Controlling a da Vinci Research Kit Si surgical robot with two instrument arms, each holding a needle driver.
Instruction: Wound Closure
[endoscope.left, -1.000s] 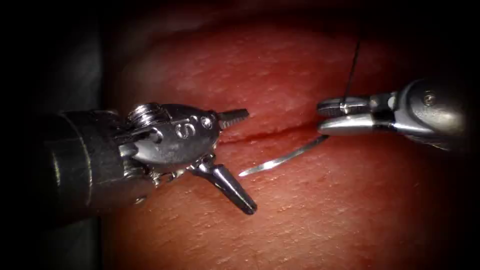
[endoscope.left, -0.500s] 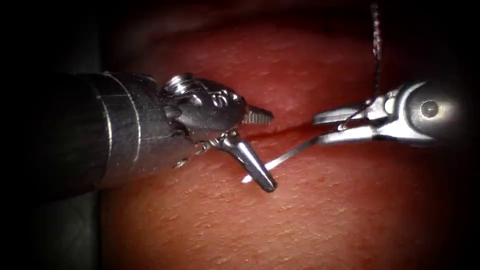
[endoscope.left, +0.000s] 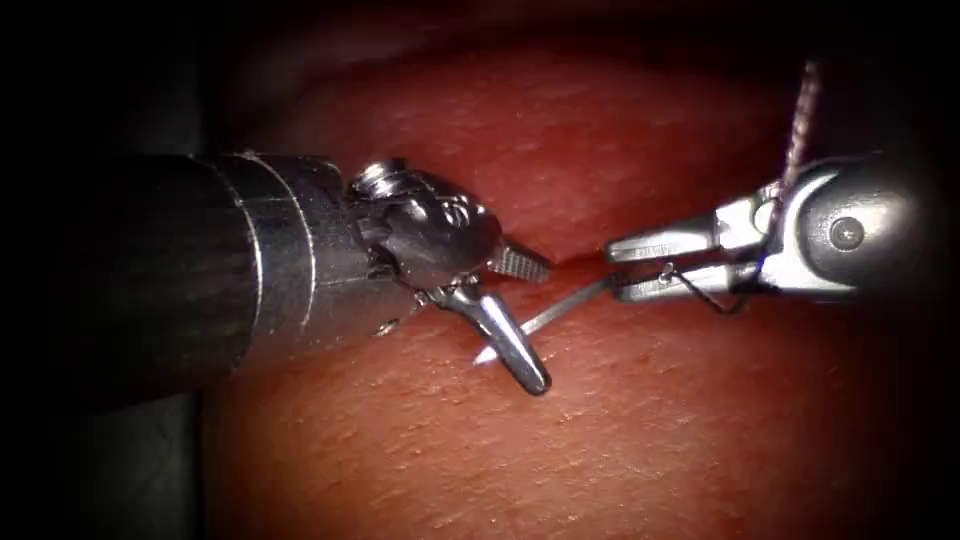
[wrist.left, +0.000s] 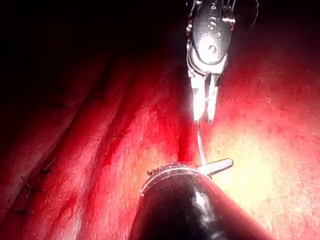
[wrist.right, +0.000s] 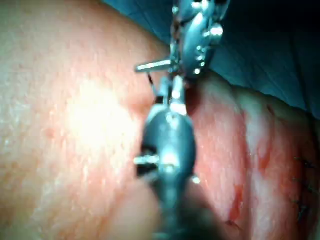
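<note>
My right tool (endoscope.left: 614, 270) comes in from the right and is shut on the rear end of the curved needle (endoscope.left: 570, 303). The needle slants down to the left above the tissue (endoscope.left: 620, 430), not in it, with its tip (endoscope.left: 481, 358) free. My left tool (endoscope.left: 544, 326) is open, one jaw on each side of the needle near the tip. Dark thread (endoscope.left: 800, 120) runs down in front of the right tool and loops under its jaws. A short stretch of the cut (endoscope.left: 575, 262) shows between the tools. In the left wrist view the needle (wrist.left: 200, 145) hangs from the right tool (wrist.left: 205, 107).
Earlier stitches (wrist.left: 30, 190) cross a closed part of the wound, also seen as stitches (wrist.right: 300, 200) in the right wrist view. The left tool's thick dark shaft (endoscope.left: 150, 270) covers the tissue's left part. Dark surroundings lie beyond the tissue's left edge.
My left tool has moved right, and its open jaws now straddle the needle near the tip. The right tool has shifted slightly with the needle, and the thread has swung to the right.
</note>
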